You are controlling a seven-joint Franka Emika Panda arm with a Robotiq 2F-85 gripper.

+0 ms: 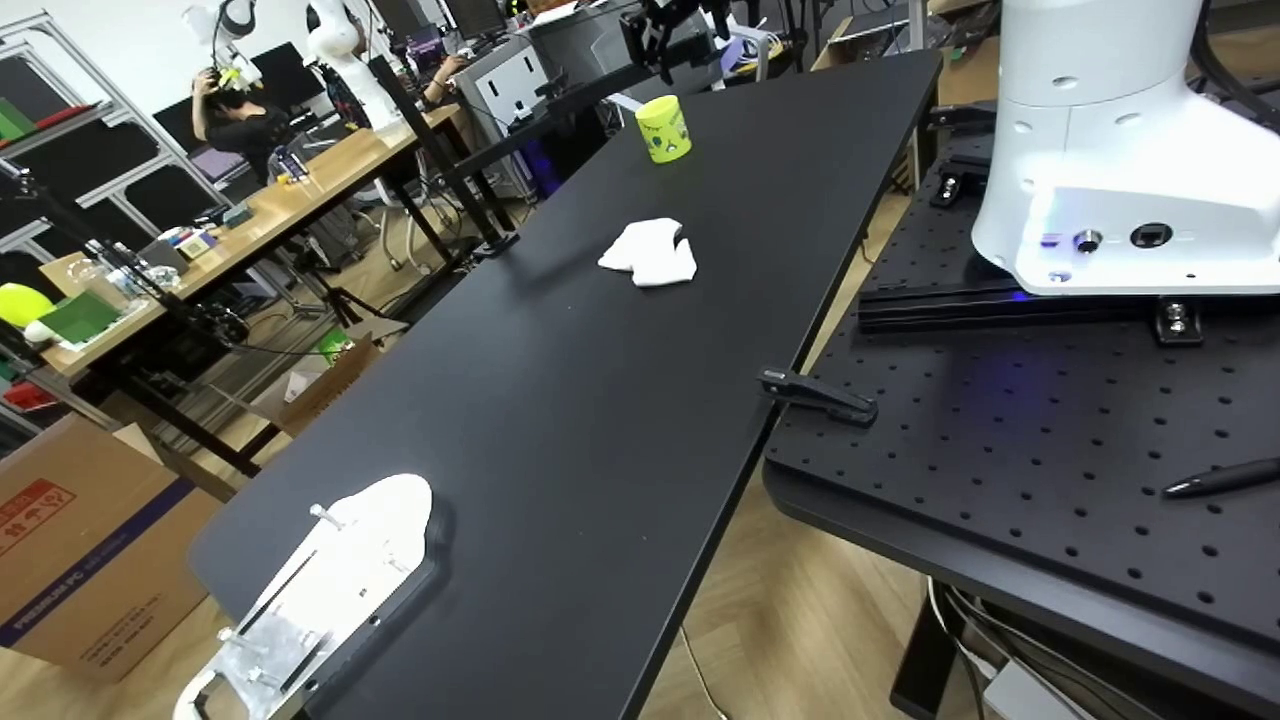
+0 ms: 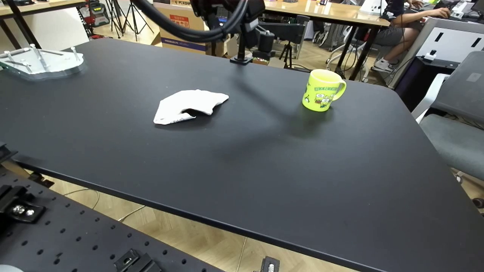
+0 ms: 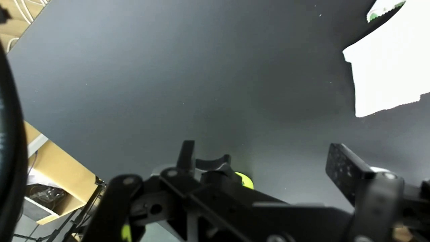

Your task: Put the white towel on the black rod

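White and rumpled, the folded cloth towel lies on the matt black tabletop, to one side of the black two-fingered gripper that hangs above. The jaws stand wide apart with nothing held. In the wrist view the towel is off to the upper right, beyond the finger at that side rather than between the two, so the coming move would seem to call for a sideways shift, then a descent. In an exterior view its longer axis runs lower left to upper right, with an arched fold over a dark gap (a likely place to pinch, I would guess). The long black bar carried on a post at the table's far edge is probably the rod meant, no cloth on it
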